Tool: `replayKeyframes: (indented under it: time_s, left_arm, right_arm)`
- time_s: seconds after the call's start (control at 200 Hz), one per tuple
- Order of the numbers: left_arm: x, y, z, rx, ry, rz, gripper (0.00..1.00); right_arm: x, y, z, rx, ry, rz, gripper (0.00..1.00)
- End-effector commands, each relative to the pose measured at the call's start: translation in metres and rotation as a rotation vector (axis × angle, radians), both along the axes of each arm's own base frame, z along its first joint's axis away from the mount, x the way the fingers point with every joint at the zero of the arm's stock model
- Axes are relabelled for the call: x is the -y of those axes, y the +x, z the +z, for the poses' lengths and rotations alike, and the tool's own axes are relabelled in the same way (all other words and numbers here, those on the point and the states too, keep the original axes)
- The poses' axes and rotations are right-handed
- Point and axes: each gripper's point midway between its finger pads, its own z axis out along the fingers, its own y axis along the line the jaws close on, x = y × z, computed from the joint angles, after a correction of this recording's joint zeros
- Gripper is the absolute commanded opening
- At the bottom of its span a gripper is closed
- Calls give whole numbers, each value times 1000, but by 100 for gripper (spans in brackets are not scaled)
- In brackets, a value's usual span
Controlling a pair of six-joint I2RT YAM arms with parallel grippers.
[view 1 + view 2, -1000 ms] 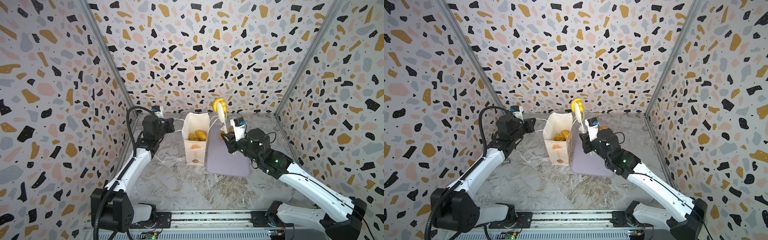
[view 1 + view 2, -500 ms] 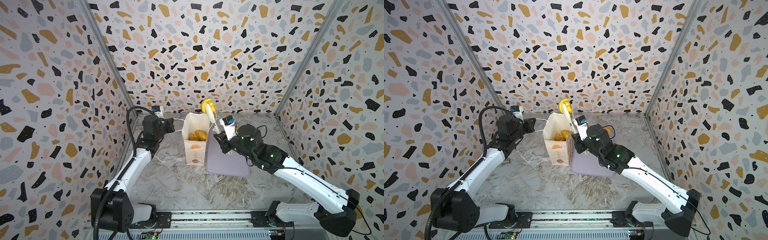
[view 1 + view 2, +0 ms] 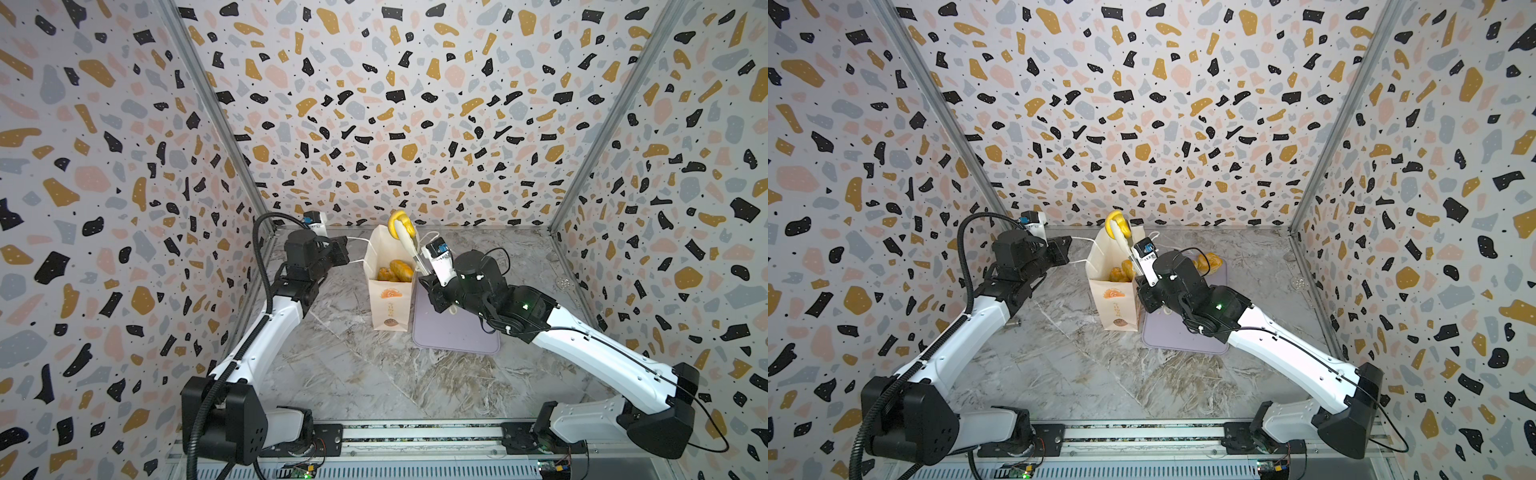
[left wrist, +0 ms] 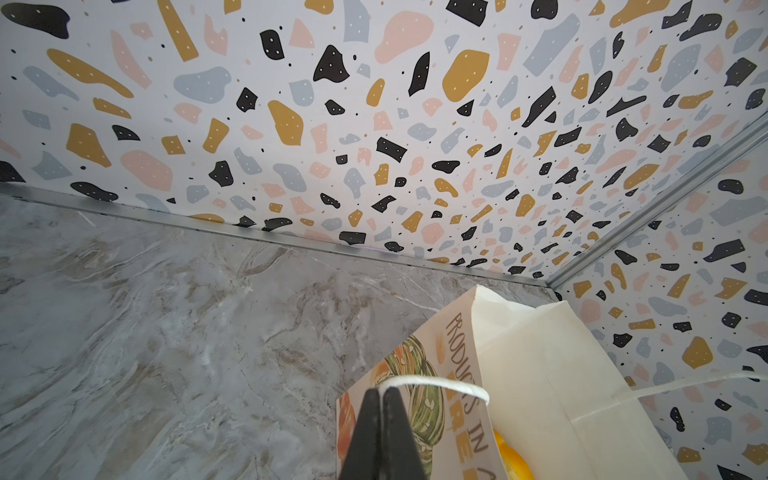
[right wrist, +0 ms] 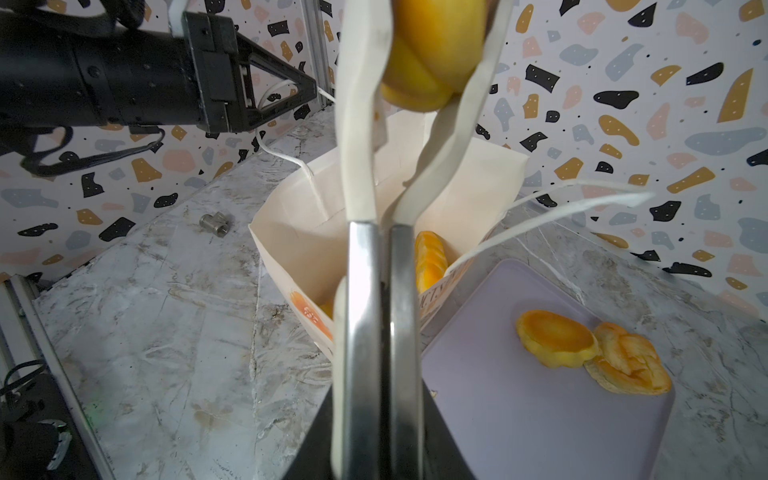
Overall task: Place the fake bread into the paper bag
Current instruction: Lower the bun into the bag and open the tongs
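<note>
At frame centre, the paper bag [image 3: 388,305] holds two rolls [image 3: 401,269], the lilac tray [image 3: 453,338] two breads [image 5: 557,338]. Left gripper [image 4: 380,395] is closed on the string handle [image 4: 440,380], right gripper [image 3: 426,277] on tongs [image 3: 409,245] pinching a bun [image 3: 398,219].

I read a cream-white paper bag [image 3: 388,307] with orange bread print, golden-yellow glossy toy bread [image 5: 432,62], a flat lilac tray [image 3: 457,336], grey-veined marble tabletop [image 3: 353,374], black-ochre-pink terrazzo-speckled walls [image 3: 374,104].

Your paper bag [image 3: 390,303] stands upright, open, holding golden rolls [image 3: 397,269]; another bread [image 5: 428,62] hangs above its mouth.
</note>
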Motion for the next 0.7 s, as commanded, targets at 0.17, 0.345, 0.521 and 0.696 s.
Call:
replayKeyframes:
  time_s: [0.17,0.345,0.521,0.696]
  left_arm:
    - [2,-4,21,59,5,-14,0]
    - [2,-3,21,59,4,-13,0]
    - [2,-4,21,59,5,-15,0]
    - [2,-3,20,57,4,-15,0]
  right_arm:
    - [-4,-1,21,25,6,1,24]
    - [-3,0,9,1,-39,-20,26]
    - [0,2,3,-5,-67,-38,30]
    - [2,4,-2,-13,-91,-58,43]
